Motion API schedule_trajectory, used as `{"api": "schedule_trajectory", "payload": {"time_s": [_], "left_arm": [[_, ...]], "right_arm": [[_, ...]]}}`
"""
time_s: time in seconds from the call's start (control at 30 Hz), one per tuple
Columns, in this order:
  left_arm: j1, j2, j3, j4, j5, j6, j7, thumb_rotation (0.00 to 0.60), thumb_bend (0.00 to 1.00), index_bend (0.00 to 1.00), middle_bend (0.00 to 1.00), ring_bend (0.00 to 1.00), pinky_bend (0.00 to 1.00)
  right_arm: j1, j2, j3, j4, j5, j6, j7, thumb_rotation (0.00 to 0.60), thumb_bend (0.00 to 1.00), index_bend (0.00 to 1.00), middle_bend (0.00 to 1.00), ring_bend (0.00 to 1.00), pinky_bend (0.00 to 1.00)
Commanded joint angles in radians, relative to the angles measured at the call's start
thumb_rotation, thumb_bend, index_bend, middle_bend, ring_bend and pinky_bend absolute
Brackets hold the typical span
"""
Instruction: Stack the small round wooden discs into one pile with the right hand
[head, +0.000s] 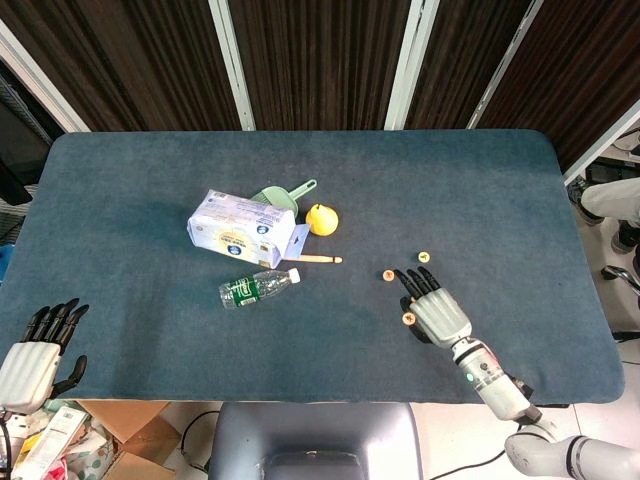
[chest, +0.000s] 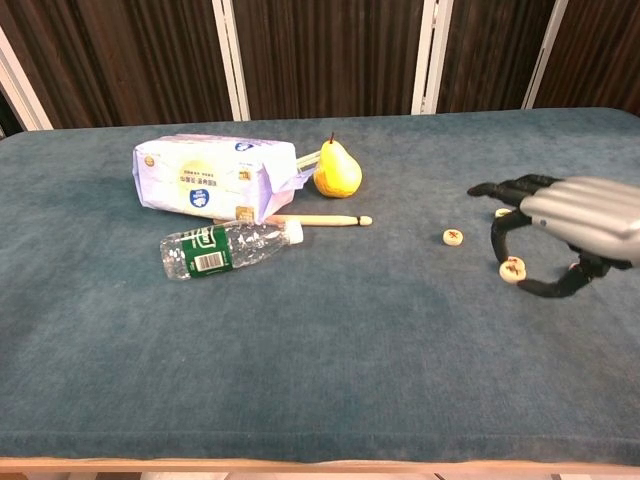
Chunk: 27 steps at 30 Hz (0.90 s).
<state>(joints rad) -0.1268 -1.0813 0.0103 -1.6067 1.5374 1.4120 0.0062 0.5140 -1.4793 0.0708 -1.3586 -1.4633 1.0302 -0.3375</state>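
My right hand (head: 437, 308) (chest: 572, 214) hovers over the table's near right part, palm down. It pinches one small wooden disc (head: 408, 318) (chest: 512, 269) between thumb and a finger. A second disc (head: 389, 275) (chest: 453, 237) lies on the cloth just left of the fingertips. A third disc (head: 424, 257) (chest: 503, 212) lies just beyond them, partly covered by a finger in the chest view. Any disc under the palm is hidden. My left hand (head: 35, 350) hangs off the near left table edge, fingers apart, holding nothing.
A tissue pack (head: 243, 227), a green scoop (head: 283, 193), a yellow pear (head: 321, 218), a wooden stick (head: 316, 258) and a lying water bottle (head: 258, 287) sit left of centre. The blue table cloth (head: 520, 200) stretches to the right edge.
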Motion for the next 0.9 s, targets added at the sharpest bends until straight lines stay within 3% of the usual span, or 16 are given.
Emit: {"api": "schedule_trajectory", "payload": {"time_s": [0.03, 0.43, 0.9], "left_arm": [[0.001, -0.001, 0.0, 0.0, 0.001, 0.001, 0.0, 0.6, 0.5, 0.0, 0.0, 0.0, 0.0], [0.002, -0.002, 0.001, -0.006, 0.0, 0.003, 0.006, 0.6, 0.5, 0.0, 0.0, 0.0, 0.0], [0.008, -0.003, 0.001, -0.012, 0.003, 0.015, 0.021, 0.6, 0.5, 0.0, 0.0, 0.0, 0.0]], "right_arm": [[0.024, 0.008, 0.03, 0.011, 0.058, -0.039, -0.021, 0.6, 0.47, 0.67, 0.0, 0.0, 0.0], [0.078, -0.092, 0.064, 0.184, 0.184, -0.122, -0.069, 0.6, 0.47, 0.67, 0.0, 0.0, 0.0], [0.084, -0.102, 0.049, 0.195, 0.189, -0.111, -0.065, 0.6, 0.47, 0.66, 0.0, 0.0, 0.0]]}}
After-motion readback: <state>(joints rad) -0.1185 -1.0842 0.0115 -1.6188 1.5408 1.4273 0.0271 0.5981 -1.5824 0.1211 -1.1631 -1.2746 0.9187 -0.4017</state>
